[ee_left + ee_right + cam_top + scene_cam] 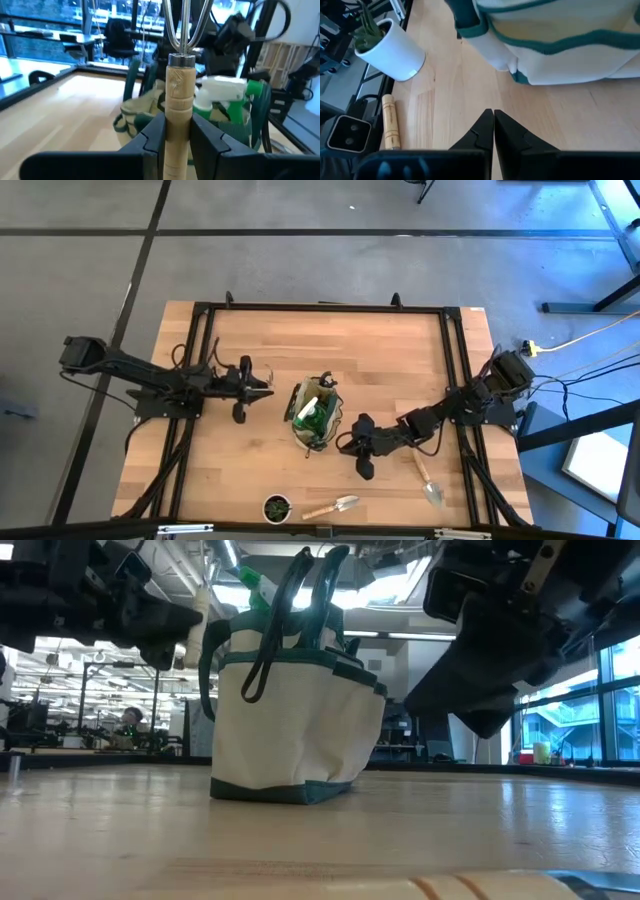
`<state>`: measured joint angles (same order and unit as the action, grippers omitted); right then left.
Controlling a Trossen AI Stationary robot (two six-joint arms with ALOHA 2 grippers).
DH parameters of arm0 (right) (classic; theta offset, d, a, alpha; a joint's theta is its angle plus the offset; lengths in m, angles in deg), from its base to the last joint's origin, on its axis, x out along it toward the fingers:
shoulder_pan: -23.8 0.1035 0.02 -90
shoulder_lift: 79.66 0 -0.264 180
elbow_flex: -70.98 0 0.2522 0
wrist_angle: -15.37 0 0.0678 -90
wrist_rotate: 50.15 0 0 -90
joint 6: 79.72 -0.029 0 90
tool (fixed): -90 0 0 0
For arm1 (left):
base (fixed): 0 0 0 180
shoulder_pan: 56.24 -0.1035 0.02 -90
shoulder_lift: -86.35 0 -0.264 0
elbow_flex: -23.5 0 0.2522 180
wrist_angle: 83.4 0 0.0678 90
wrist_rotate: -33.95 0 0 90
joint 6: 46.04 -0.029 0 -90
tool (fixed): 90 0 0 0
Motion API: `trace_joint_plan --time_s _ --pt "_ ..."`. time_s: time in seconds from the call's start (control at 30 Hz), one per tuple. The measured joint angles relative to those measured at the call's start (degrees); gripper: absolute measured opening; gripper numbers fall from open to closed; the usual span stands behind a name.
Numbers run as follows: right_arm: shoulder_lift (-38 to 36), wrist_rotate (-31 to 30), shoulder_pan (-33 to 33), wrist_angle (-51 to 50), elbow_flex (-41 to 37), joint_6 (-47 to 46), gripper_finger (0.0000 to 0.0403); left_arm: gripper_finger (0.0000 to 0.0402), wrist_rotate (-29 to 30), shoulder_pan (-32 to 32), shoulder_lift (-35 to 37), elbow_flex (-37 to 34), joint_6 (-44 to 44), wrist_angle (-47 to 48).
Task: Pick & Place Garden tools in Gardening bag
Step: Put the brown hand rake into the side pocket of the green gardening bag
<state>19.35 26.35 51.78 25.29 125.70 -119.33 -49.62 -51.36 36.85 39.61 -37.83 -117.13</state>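
Note:
The gardening bag [317, 416] stands upright on its base in the middle of the table, with a green spray bottle with a white top [226, 93] sticking out of its mouth. My left gripper [266, 386] hovers just left of the bag, shut on a wooden-handled metal fork [180, 75] whose tines [184, 25] point up. My right gripper [346, 444] is shut and empty just right of the bag's base [560, 40], slanting down over bare wood. Two wooden-handled trowels [335, 506] [428, 478] lie flat near the front edge. My left gripper pinches the fork's wooden handle [179, 107] between its two fingers [154, 136], below the metal collar. The fingers come level from the table's left, and the handle stands upright across them. The fork is lifted clear of the table, its tines above the fingertips, short of the bag's rim.
A small round pot with a green plant [277, 507] stands at the front edge, left of the nearer trowel; the right wrist view shows it [390, 50] beside a wooden handle [389, 122]. Black frame rails [200, 360] run along the table's sides. Bare wood lies behind the bag.

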Motion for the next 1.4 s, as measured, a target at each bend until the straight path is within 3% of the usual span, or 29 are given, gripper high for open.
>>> trace_joint_plan --time_s 0.3,0.8,1.0,1.4 --pt "0.02 0.00 -0.67 1.00 0.00 0.00 0.0017 0.0057 -0.65 0.00 -11.71 0.38 -0.36 -12.81" --pt "0.00 0.20 -1.63 0.95 0.00 -0.16 0.0017 0.0057 -5.10 -0.28 -30.70 9.16 -1.01 -20.65" --pt "0.00 0.18 -1.61 0.94 0.00 -0.17 0.0017 0.0057 -6.06 -0.09 -37.32 9.24 -0.68 -32.95" --pt "0.00 0.16 -1.61 0.96 0.00 -0.42 0.0017 0.0057 -8.70 0.39 -46.64 15.58 -0.96 -33.39"
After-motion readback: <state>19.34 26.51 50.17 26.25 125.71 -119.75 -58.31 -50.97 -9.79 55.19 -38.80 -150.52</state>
